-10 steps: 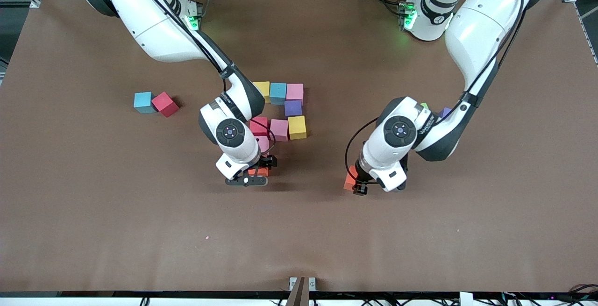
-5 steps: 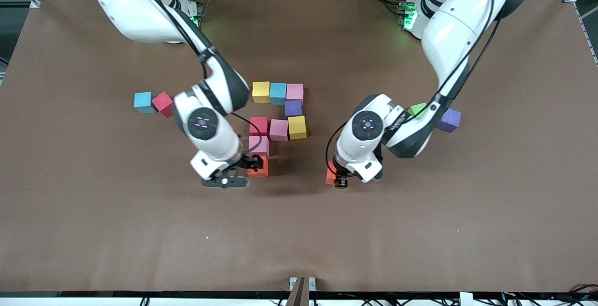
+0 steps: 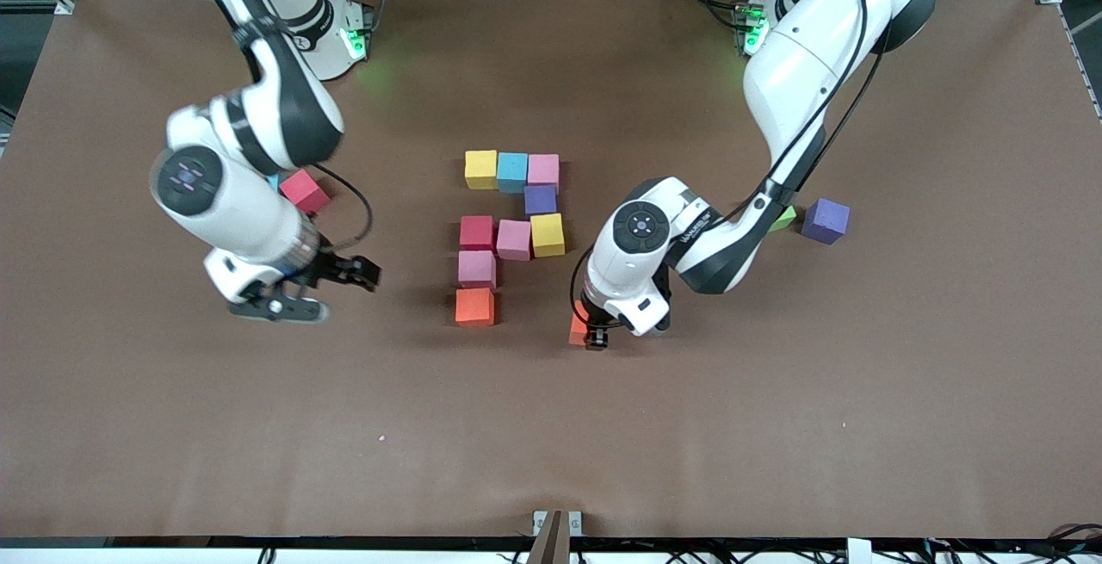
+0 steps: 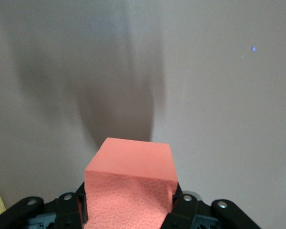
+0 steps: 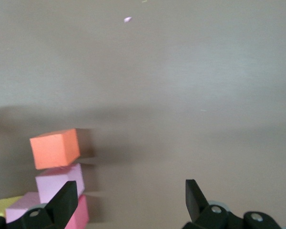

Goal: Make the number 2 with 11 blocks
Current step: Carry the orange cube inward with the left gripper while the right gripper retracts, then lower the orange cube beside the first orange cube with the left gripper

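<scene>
The number 2 [image 3: 510, 232] sits partly built near the table's [image 3: 775, 426] middle. Top row, farthest from the front camera: yellow block [image 3: 480, 168], blue block [image 3: 512, 171], pink block [image 3: 543, 171], touching in a line. A purple block [image 3: 540, 199] sits just nearer the camera than the pink one. Next row: red block [image 3: 476, 232], pink block [image 3: 514, 239], yellow block [image 3: 547, 234]. Below the red one come a pale pink block [image 3: 476, 269], then an orange block [image 3: 474, 306], nearest the camera. Nine cubes are in place; the bottom row holds only the orange one.

The left gripper [image 3: 588, 329] is clamped on a second orange-red block [image 3: 578, 328] [image 4: 130, 183], held in the air above the table, toward the left arm's end from the placed orange block and well apart from it. The left wrist view shows the cube wedged between both fingers.

The right gripper [image 3: 331, 275] [image 5: 131, 202] is over bare table toward the right arm's end of the digit, jaws wide and holding nothing.

Loose cubes: a red block [image 3: 303, 190] beside the right arm's wrist, with a sliver of blue block [image 3: 272, 179] showing under the arm; a purple block [image 3: 826, 220] and a mostly hidden green block [image 3: 784, 219] toward the left arm's end.
</scene>
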Controlling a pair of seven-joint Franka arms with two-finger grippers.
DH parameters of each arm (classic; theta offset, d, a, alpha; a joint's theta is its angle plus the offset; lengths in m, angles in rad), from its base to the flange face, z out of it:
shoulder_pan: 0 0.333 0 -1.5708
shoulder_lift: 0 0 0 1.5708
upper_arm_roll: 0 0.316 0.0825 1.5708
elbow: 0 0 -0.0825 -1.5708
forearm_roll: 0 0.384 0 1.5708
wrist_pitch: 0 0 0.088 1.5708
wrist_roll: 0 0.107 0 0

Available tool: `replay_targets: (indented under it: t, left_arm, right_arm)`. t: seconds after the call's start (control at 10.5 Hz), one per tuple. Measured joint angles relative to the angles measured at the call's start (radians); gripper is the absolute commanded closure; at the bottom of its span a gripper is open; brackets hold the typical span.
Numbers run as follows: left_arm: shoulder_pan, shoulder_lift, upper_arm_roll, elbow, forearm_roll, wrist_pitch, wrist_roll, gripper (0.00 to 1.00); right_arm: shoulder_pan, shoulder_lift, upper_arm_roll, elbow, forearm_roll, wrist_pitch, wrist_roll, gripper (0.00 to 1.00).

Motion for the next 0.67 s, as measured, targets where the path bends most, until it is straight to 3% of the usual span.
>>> replay_targets:
  t: [0.38,0.67]
  left_arm:
    - [-0.041,0.010,0.001,0.003,-0.008,0.040,0.000,0.49]
    - [-0.050,0.046,0.002,0.007,-0.088,0.108,-0.001,0.49]
  right_arm:
    - [-0.118,-0.173,-0.019,-0.071,0.001,-0.144,-0.213,0.00]
    - [-0.151,-0.248,-0.065,-0.018,0.001,-0.290,-0.265,0.00]
